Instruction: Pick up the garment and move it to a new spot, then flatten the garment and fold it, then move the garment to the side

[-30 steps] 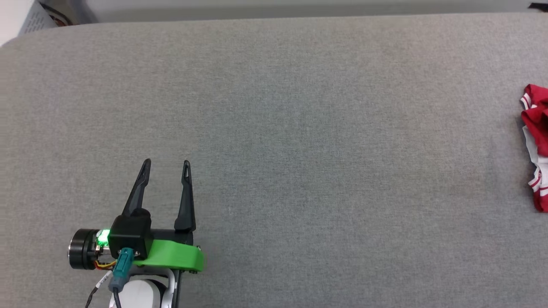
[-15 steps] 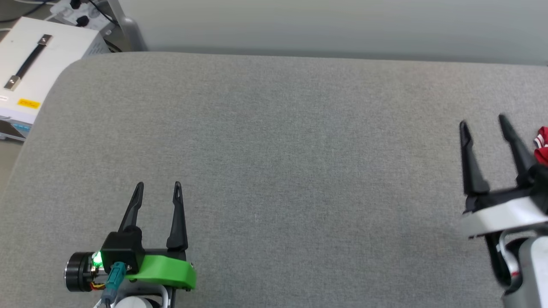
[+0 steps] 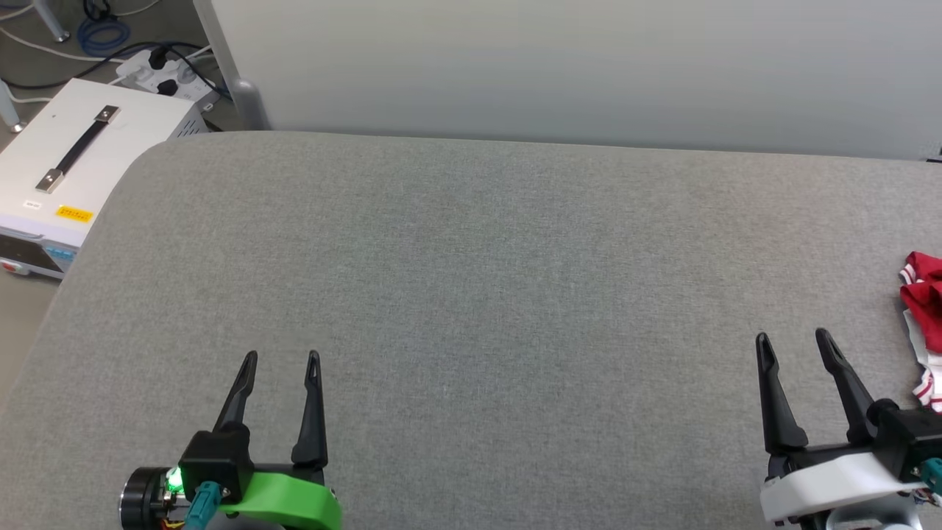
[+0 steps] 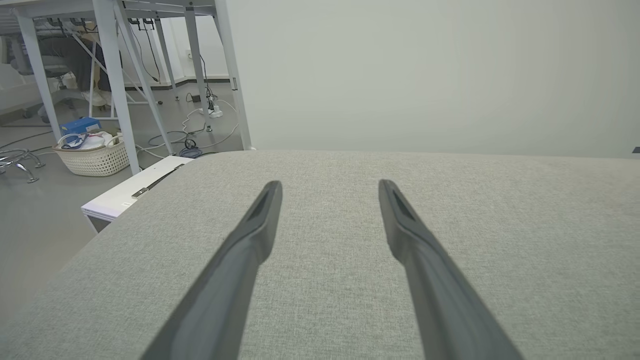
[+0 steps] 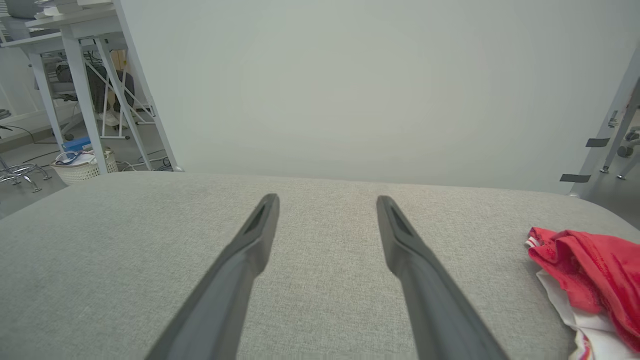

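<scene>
Inspection recorded one grey padded tabletop (image 3: pixel 471 280). One garment (image 3: pixel 924 294), red and white, lay at its right edge. Two grippers were counted over its near edge, the left gripper (image 3: pixel 281 358) and the right gripper (image 3: pixel 793 338), each with two dark fingers (image 3: pixel 237 397). Off the far left corner stood one white box (image 3: pixel 88 158), one power strip (image 3: pixel 147 71) and one woven basket (image 4: pixel 92 157).

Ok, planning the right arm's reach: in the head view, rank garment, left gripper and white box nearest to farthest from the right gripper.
1. garment, just right of the right gripper.
2. left gripper, far over at the lower left.
3. white box, upper left, farthest.
</scene>
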